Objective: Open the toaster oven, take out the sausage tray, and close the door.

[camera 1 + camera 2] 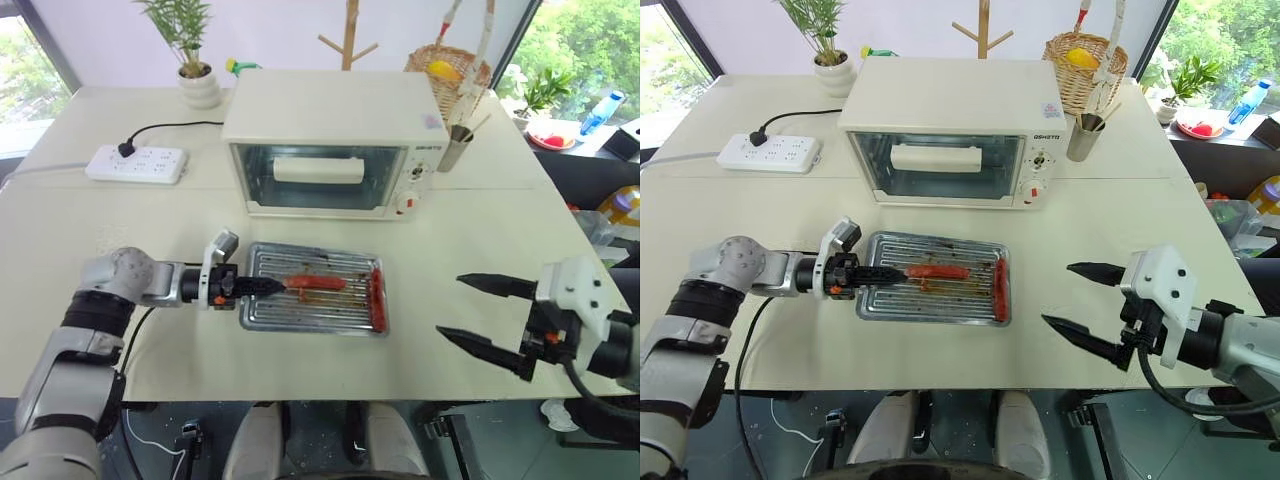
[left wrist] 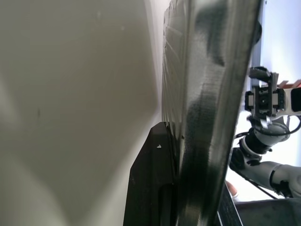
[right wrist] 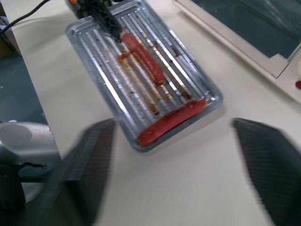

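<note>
Sausage tray [image 1: 932,277] is held just above the table [image 1: 1110,220], just in front of the toaster oven [image 1: 945,130]. The oven's door [image 1: 937,166] is up against the front – glass panel vertical, cream bar handle across it.

Left gripper [image 1: 880,273] is clamped on the tray's left rim – black fingers reach in over the rim, pointing right toward the near end of one sausage [image 1: 937,271]. Left wrist view confirms it: tray edge runs between the fingers, one finger [image 2: 153,183] pressed against the metal underside. Whether the fingertips touch the sausage is not clear.

Second sausage [image 1: 999,288] lies along the tray's right edge, crosswise to the first. Brown residue streaks the ridges between them.

Right gripper [image 1: 1077,299] hangs over the table's right side, well apart from the tray, fingers spread wide and holding nothing. It points left toward the tray.

Behind the oven: power strip [image 1: 770,152] with one black plug in it at back left, potted plant [image 1: 824,45] behind that, wicker basket [image 1: 1083,68] and a metal cup [image 1: 1081,138] at back right.
</note>
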`<state>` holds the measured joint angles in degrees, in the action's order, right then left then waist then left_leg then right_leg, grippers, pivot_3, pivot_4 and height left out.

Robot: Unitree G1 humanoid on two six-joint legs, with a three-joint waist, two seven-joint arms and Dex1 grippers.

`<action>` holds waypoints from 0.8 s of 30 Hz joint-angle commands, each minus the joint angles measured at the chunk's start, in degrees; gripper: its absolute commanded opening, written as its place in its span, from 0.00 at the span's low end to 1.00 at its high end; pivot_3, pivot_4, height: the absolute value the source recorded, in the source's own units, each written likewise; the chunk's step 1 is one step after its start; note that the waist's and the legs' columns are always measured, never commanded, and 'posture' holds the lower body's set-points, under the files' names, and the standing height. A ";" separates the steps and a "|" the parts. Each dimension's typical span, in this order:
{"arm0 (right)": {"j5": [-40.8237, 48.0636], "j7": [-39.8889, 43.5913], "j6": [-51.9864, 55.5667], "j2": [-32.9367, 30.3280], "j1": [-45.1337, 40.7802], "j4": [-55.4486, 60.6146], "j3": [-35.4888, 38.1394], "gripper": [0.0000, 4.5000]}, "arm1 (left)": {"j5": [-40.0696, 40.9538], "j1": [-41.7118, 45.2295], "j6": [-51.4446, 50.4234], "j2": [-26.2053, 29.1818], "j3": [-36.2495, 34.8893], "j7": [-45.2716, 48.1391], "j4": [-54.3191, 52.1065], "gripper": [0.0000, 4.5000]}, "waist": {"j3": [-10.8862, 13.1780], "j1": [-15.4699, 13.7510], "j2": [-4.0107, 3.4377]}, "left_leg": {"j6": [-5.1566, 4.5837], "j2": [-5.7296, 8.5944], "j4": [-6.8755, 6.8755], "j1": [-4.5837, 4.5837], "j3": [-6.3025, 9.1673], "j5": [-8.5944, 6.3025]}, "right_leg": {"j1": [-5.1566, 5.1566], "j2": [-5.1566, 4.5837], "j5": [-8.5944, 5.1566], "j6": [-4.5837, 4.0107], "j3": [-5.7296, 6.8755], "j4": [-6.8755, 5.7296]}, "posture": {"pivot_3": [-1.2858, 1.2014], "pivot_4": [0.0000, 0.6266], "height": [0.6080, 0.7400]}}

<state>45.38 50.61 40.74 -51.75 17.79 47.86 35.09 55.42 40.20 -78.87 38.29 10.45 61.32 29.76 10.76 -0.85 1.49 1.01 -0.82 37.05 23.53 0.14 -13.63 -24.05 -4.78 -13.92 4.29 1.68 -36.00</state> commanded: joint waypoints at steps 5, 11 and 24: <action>0.37 -0.93 -0.95 -0.35 0.96 1.72 1.97 0.98 | -6.64 3.52 2.51 -5.32 -2.31 3.91 6.51 0.00 | -0.01 -0.06 -0.02 | -0.04 0.03 0.03 0.00 0.02 -0.02 | 0.01 0.02 0.00 0.02 0.00 -0.01 | 0.52 0.24 1.00; -1.03 -1.93 -1.49 -0.57 0.03 1.04 0.30 0.99 | -11.48 2.68 4.81 -8.63 -6.00 0.38 8.74 0.06 | -0.10 -1.00 -0.17 | -0.04 0.07 0.13 -0.18 0.04 -0.02 | 0.32 -0.03 -0.01 0.05 0.01 0.02 | 0.52 0.24 1.00; -3.06 -2.66 -2.70 -0.11 -2.24 -0.81 -4.46 1.00 | -16.33 0.48 4.18 0.41 -5.43 5.45 5.13 0.63 | -0.08 0.46 -0.13 | -0.18 -0.03 0.09 -0.16 0.12 -0.10 | 0.21 0.13 -0.02 0.05 0.03 0.00 | 0.52 0.24 1.00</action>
<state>42.70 48.10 39.22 -51.75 16.18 46.82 30.28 41.20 41.50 -75.29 35.83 5.19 66.05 35.46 10.68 -0.39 1.36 0.83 -0.87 37.13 23.37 0.24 -13.73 -23.89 -4.63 -13.94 4.33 1.70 -36.03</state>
